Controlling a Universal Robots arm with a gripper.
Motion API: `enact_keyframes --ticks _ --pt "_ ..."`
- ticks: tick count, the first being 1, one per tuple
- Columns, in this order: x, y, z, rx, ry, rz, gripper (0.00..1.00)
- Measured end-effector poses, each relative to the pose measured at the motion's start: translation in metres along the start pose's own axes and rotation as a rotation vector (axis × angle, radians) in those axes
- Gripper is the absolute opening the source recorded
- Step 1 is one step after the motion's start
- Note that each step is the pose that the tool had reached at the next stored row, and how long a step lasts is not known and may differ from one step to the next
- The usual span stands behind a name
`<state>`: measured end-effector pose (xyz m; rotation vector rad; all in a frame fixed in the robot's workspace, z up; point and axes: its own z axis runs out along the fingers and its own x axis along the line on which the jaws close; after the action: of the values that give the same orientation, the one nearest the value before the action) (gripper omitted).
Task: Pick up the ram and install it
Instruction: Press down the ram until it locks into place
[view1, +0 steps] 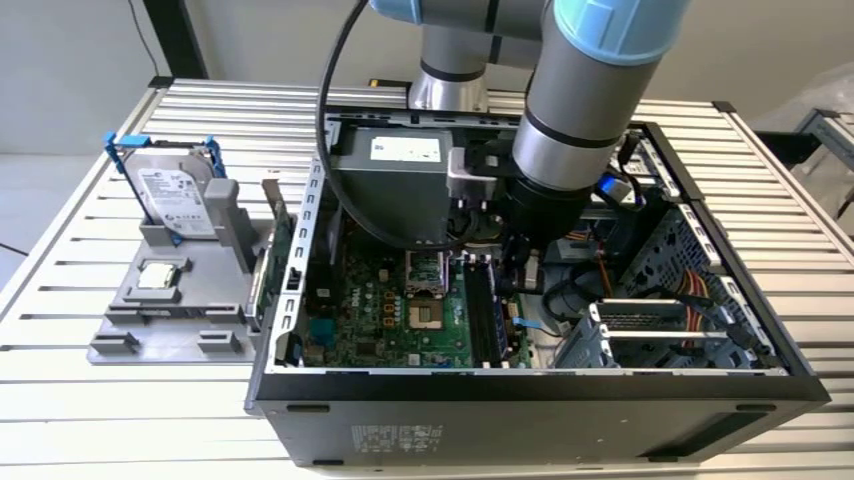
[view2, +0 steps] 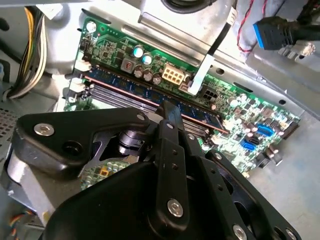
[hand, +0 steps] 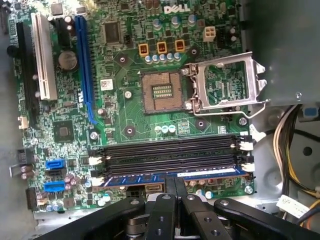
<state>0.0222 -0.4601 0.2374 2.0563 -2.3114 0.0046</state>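
The ram (hand: 215, 172) is a thin stick with a blue label strip. It stands in the memory slot at the edge of the green motherboard (hand: 130, 120), beside the empty black slots (hand: 170, 150). In the second wrist view the ram (view2: 132, 89) runs diagonally under the fingertips. My gripper (hand: 175, 186) is shut, its two black fingers pressed together with their tips on the ram's top edge near its middle. In the exterior view the gripper (view1: 514, 282) reaches down into the open computer case (view1: 534, 385) over the memory slots (view1: 483, 310).
The processor socket (hand: 161, 90) lies open with its metal bracket (hand: 227, 80) flipped up. A power supply (view1: 394, 185) and cable bundles (view1: 667, 290) crowd the case around the arm. Outside, a grey holder (view1: 174, 320) carries a hard drive in a blue frame (view1: 174, 195) and a small square chip (view1: 160, 275).
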Motion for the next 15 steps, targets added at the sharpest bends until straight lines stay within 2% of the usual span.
enact_keyframes --ticks 11,15 --pt "-0.0001 0.0016 0.0002 0.0044 0.0018 -0.068 0.00" --pt "-0.0001 0.0016 0.0002 0.0047 0.0019 -0.073 0.00"
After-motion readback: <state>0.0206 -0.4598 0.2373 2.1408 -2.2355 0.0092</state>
